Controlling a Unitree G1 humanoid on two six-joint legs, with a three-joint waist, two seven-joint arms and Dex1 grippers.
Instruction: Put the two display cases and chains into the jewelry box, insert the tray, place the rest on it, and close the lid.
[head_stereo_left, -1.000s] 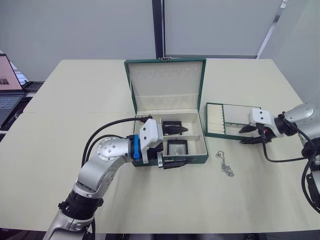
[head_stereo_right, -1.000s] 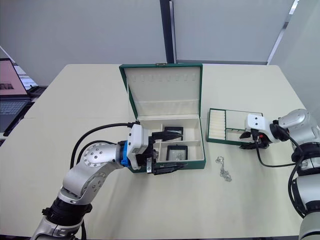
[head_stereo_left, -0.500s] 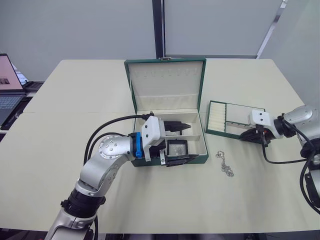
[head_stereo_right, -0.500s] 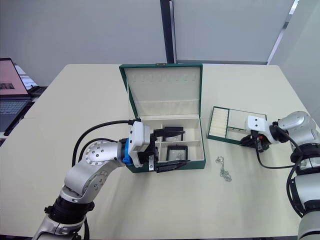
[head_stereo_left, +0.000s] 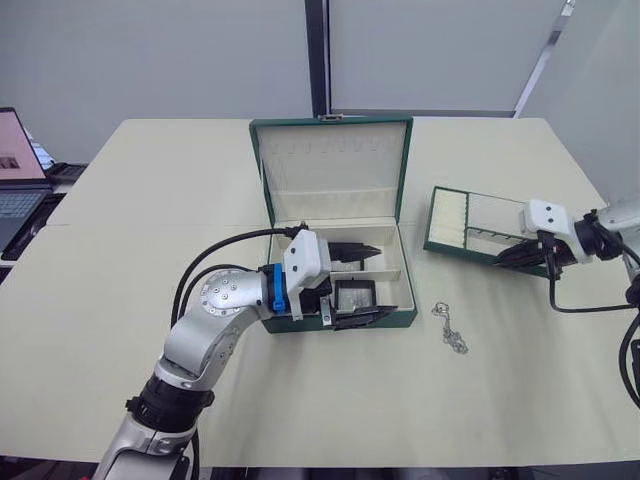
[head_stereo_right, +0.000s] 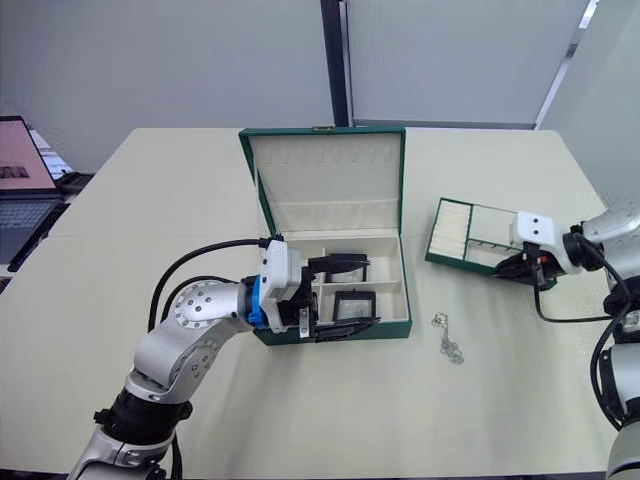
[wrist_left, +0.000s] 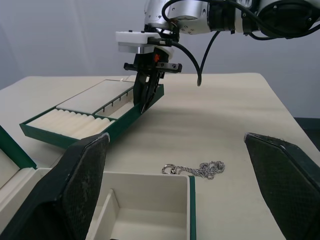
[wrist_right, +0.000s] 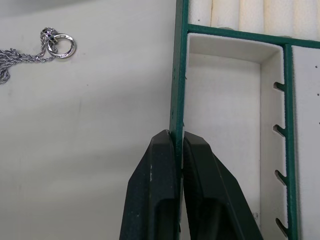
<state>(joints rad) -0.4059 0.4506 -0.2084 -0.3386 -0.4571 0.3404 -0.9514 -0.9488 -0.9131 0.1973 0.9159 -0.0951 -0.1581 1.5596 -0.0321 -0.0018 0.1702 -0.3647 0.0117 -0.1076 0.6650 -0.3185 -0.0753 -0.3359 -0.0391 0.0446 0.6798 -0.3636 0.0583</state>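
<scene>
- Jewelry box (head_stereo_left: 340, 300): dark green, cream-lined, standing open near the middle of the table (head_stereo_left: 130, 300); lid (head_stereo_left: 332, 170) upright at the back, so the compartments are free for loading.
- Display cases: one (head_stereo_left: 353, 296) lies flat in a front compartment; a second (head_stereo_right: 347, 266) sits in the compartment behind it, partly hidden by the gripper.
- Left gripper (head_stereo_left: 362, 285): fingers spread wide and holding nothing, hanging over the box's compartments above the cases.
- Tray (head_stereo_left: 478, 226): beside the box on the robot's right, tilted with one edge raised off the table, ring rolls toward the box; judged to be lifted for insertion.
- Right gripper (wrist_right: 177, 150): clamped on the tray's thin green rim, one finger either side of the wall, which explains the tilt.
- Chain (head_stereo_left: 450, 327): one loose silver heap on the table, in front of the box's right corner, apart from both; not yet stowed.
- Laptop (head_stereo_left: 15, 160): at the table's far left edge.
- Writing: no readable labels or brands.
</scene>
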